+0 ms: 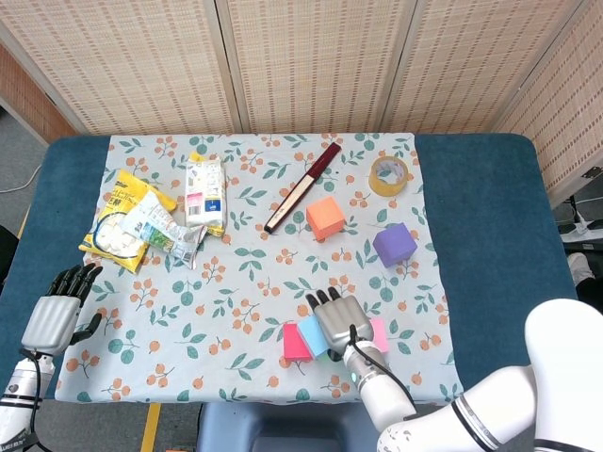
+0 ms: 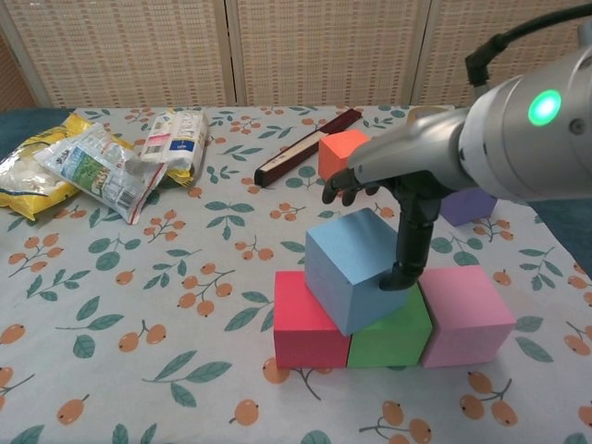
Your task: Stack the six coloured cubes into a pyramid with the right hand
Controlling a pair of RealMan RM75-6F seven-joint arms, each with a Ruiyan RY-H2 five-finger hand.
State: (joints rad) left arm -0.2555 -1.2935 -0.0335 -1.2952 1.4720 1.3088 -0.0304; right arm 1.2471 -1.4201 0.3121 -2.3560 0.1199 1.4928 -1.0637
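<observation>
A row of three cubes stands near the table's front: red [image 2: 305, 333], green [image 2: 393, 335] and pink [image 2: 467, 314]. A light-blue cube [image 2: 356, 268] lies tilted on top of the red and green ones, turned askew. My right hand [image 2: 407, 199] hovers over it; its thumb touches the cube's right face while the other fingers spread above the far edge. In the head view the right hand [image 1: 341, 320] covers most of the row. The orange cube [image 1: 325, 217] and purple cube [image 1: 394, 245] sit farther back. My left hand [image 1: 57, 315] hangs empty at the table's left edge.
Snack bags [image 1: 141, 221] and a white packet [image 1: 205, 193] lie at the back left. A dark red closed fan [image 1: 303, 186] and a roll of tape [image 1: 389, 174] lie at the back. The floral cloth [image 1: 236, 282] covers the table.
</observation>
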